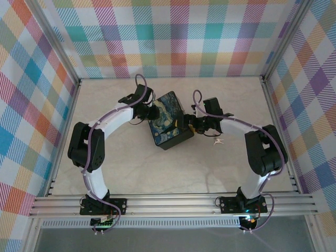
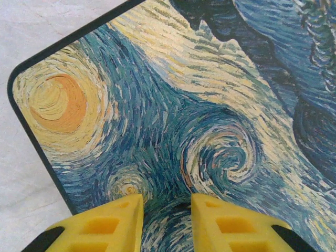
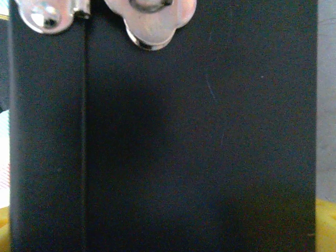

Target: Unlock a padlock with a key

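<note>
Tin box (image 3: 210, 157) matt black; clasp (image 3: 151, 21) shiny metal; fingers (image 2: 105, 228) matt plastic.

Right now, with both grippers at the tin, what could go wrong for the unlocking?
1. The small key lies loose on the table near the right gripper; a sweep of that arm may knock it away.
2. The left gripper sits open over the tin, gripping nothing, so a push may slide it.

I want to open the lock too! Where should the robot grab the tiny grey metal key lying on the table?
Pinch the tiny grey metal key across its thin middle, coming straight down from above, I think. It lies flat on the pale table, apart from the dark swirly-lidded tin, leaving room for a finger each side.
</note>
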Tool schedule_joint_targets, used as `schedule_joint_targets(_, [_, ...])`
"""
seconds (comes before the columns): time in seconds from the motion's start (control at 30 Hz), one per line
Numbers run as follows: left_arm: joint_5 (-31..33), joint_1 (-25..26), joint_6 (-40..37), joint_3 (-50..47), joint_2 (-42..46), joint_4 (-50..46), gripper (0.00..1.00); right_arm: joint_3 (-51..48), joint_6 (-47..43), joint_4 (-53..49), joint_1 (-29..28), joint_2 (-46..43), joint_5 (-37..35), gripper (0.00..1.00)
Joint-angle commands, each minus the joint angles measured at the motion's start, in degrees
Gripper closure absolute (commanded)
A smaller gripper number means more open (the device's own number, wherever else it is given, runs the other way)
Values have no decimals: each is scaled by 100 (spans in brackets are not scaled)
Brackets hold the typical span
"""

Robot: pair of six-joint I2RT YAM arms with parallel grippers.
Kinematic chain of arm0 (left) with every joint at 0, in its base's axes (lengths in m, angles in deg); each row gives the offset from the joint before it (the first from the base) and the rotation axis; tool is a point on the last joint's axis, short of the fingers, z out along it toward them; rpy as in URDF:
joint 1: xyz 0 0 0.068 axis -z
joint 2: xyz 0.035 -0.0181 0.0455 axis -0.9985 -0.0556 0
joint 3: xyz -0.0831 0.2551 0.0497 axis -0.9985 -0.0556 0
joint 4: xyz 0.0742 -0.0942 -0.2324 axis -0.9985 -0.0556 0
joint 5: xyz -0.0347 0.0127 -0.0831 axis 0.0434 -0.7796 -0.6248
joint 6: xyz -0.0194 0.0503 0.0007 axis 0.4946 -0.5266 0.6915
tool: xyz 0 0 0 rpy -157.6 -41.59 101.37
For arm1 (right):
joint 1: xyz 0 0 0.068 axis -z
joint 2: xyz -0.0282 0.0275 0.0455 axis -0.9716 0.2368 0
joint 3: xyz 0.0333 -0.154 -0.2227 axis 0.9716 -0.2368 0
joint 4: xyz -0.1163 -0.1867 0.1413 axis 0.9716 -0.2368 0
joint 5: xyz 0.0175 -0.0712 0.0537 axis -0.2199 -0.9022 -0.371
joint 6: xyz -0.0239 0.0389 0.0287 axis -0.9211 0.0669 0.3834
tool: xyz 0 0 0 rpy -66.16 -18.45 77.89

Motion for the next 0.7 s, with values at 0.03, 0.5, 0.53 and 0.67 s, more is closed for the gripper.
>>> schedule_joint_targets(0.03, [459, -10, -1, -229, -309, -209, 71, 326, -315, -519, 99, -274, -285, 0])
schedule_joint_targets(0.5, [407, -32, -70, 22, -745, -209, 72, -143, 717, 369, 522, -621, 347, 0])
schedule_joint_targets(0.53, [383, -28, -70, 56, -765, -205, 72, -152, 769, 409, 534, -656, 384, 0])
schedule_joint_targets(0.67, [322, -46, -79, 226, -810, -252, 72, -153, 873, 431, 554, -763, 359, 1])
